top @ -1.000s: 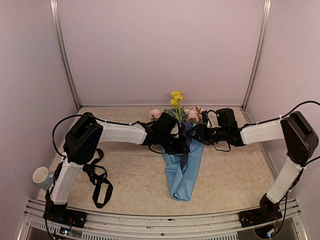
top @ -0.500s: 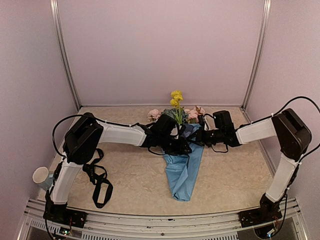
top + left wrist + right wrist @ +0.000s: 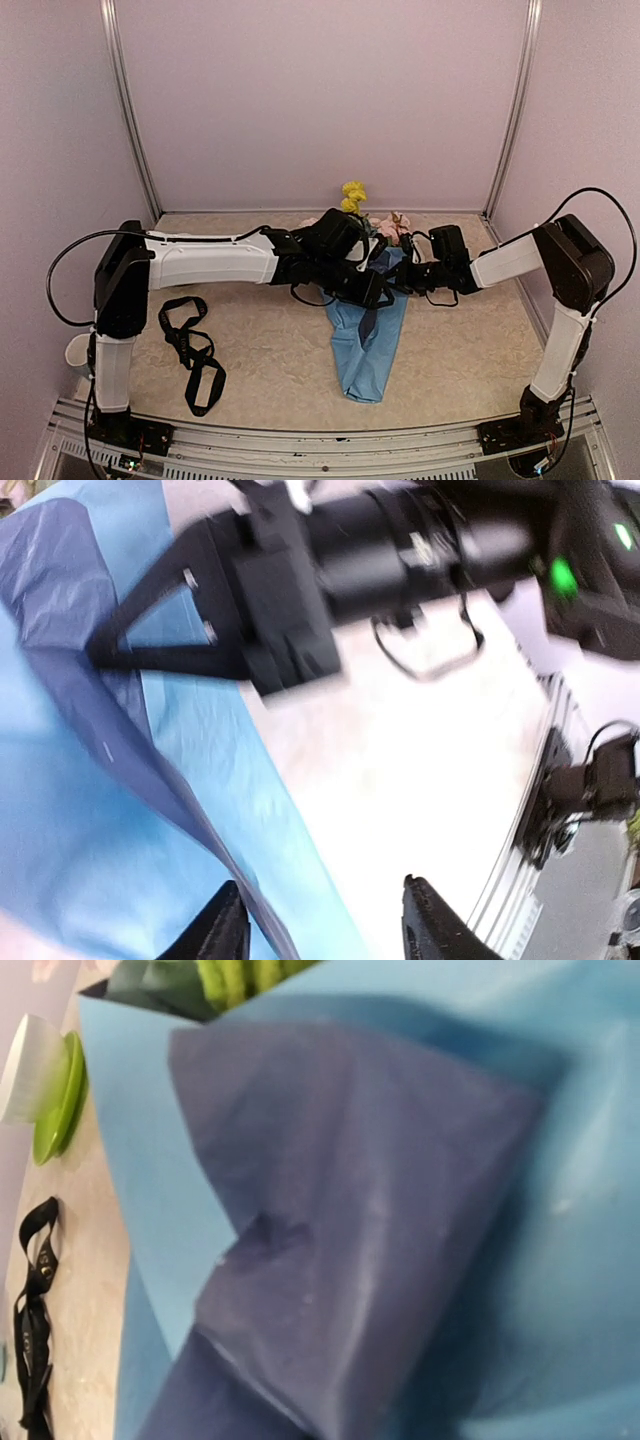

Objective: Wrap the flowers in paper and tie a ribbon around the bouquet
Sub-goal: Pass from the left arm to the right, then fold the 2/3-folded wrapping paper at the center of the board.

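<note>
1. Closest in, we see the left gripper (image 3: 321,885) with its two fingers (image 3: 225,930) spread apart, holding nothing; its gap looks onto the lower edge of the paper (image 3: 80,830) and the pale table (image 3: 400,780)
2. Just beyond it in that same wrist view, the right gripper (image 3: 100,658) has its fingers pressed together into one point, and that point pinches the raised navy fold of the paper
3. From the right wrist we cannot make out that gripper's own fingers. The view is filled by the navy reverse (image 3: 350,1210) folded over the light-blue face, with a bit of green foliage at the top edge
4. From above, we find both grippers meeting over the upper part of the bouquet (image 3: 368,350), the left one reaching in from the left and the right one from the right, just beside each other
5. The bouquet lies at the middle of the table, its narrow blue end toward the arm bases. The flowers (image 3: 351,196) point toward the back wall, yellow blooms farthest back and pink roses near them
6. The ribbon (image 3: 195,355) lies in loose loops on the table, well apart to the left of the bouquet and near the left arm's base. Neither gripper touches it
7. Farther left, a green saucer (image 3: 62,1090) and a white cup (image 3: 28,1070) sit together; we cannot tell whether the cup stands on the saucer
</note>
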Motion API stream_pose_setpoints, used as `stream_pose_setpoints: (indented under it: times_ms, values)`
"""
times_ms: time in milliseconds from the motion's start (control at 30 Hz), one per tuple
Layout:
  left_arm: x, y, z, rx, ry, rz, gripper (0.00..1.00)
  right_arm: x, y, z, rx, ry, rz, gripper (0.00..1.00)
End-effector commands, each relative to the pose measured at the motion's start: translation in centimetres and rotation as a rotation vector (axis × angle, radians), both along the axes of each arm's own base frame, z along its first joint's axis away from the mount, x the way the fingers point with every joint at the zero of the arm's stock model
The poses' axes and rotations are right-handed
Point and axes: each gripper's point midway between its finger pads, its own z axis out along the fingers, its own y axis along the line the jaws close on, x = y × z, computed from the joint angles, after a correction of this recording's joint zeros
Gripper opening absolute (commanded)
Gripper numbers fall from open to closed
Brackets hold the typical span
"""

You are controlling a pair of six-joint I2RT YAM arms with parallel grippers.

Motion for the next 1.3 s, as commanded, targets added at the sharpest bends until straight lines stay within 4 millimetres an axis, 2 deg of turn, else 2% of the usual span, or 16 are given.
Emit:
stream_pose_setpoints:
  times_ms: [0, 133, 267, 300, 367, 433, 500, 567, 733, 800, 933, 1067, 1167, 1267]
  values:
    - [-2.9, 2.9, 0.1, 0.197, -0.069, 0.007, 0.53, 1.1, -0.4, 0.0, 0.002, -0.019, -0.014, 0.00]
    - [-4.5, 4.6, -2.6, 0.311, -0.027, 0.009, 0.54, 1.2, -0.3, 0.0, 0.008, -0.017, -0.012, 0.00]
    - [-4.9, 4.7, -4.3, 0.342, -0.005, 0.007, 0.50, 1.4, -0.3, 0.1, 0.009, -0.018, -0.012, 0.00]
    - [-4.8, 4.5, -4.2, 0.340, -0.015, 0.007, 0.44, 1.3, -0.3, 0.0, 0.008, -0.016, -0.012, 0.00]
    - [-5.0, 3.2, -3.4, 0.309, -0.064, -0.022, 0.20, 1.3, -0.3, -0.1, 0.007, -0.014, -0.013, 0.00]
    - [-5.8, 1.3, -2.4, 0.261, -0.140, -0.098, 0.01, 1.4, -0.3, -0.2, 0.008, -0.011, -0.014, 0.00]
    - [-7.0, -0.5, -2.3, 0.251, -0.191, -0.177, 0.00, 1.3, -0.3, -0.4, 0.010, -0.007, -0.019, 0.00]
    - [-7.8, -1.4, -3.4, 0.296, -0.200, -0.228, 0.00, 1.3, -0.3, -0.3, 0.016, -0.008, -0.026, 0.00]
    - [-10.7, -1.6, -8.4, 0.433, -0.158, -0.375, 0.00, 1.0, -0.9, 0.2, 0.027, -0.014, -0.066, 0.02]
    - [-11.6, -0.7, -10.8, 0.523, -0.150, -0.428, 0.00, 0.9, -1.5, 1.1, 0.029, -0.033, -0.100, 0.10]
    - [-12.1, -0.3, -12.8, 0.606, -0.173, -0.460, 0.00, 0.9, -3.3, 3.9, -0.018, -0.098, -0.186, 0.31]
    - [-11.9, -0.3, -13.3, 0.613, -0.176, -0.458, 0.00, 0.8, -5.1, 6.4, -0.125, -0.175, -0.222, 0.46]
    - [-12.0, -0.4, -13.4, 0.613, -0.180, -0.460, 0.00, -0.1, -6.1, 7.2, -0.183, -0.176, -0.228, 0.56]
    - [-12.0, -0.4, -13.6, 0.617, -0.182, -0.461, 0.00, -1.2, -6.2, 8.0, -0.179, -0.174, -0.209, 0.66]
